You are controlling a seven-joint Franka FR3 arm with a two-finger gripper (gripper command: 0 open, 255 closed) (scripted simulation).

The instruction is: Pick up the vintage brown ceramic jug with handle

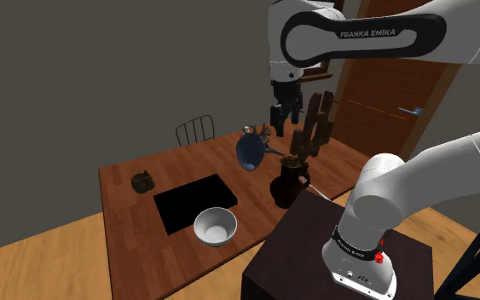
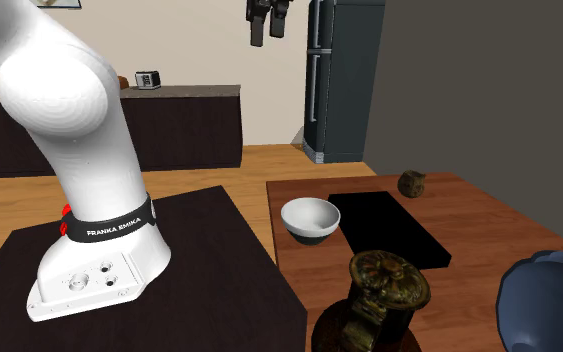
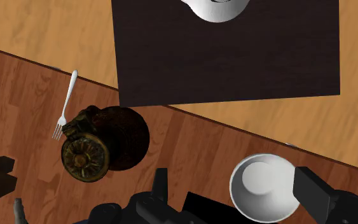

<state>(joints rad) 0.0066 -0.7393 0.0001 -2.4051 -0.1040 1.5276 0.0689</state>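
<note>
- Bowl: it is white and stands on the tabletop next to a black mat. In the wrist view it shows between the two fingers, but it is not below the claw. A straight descent would therefore not reach the bowl.
- Blue vessel: it is just beside the jug, on the shoulder view's left, and it looks tilted. A finger coming down on that side could hit it and tip it over.
- Claw: it hangs high above the tabletop, its fingers spread and holding nothing. The way down is long, so a small sideways error at the start could become a missed grasp.
- Jug: it is dark brown and upright, near the tabletop edge closest to the stand. Its body is round and wide, so I judge the fingers may not fit around it. A grip on the rim could slip. I cannot make out the handle clearly. A push could also send the jug over the edge.
- Fork: it lies just beside the jug. A low finger could catch it or drag it.
- Rack: this dark brown upright thing rises near the jug, and the claw could brush it.
</note>
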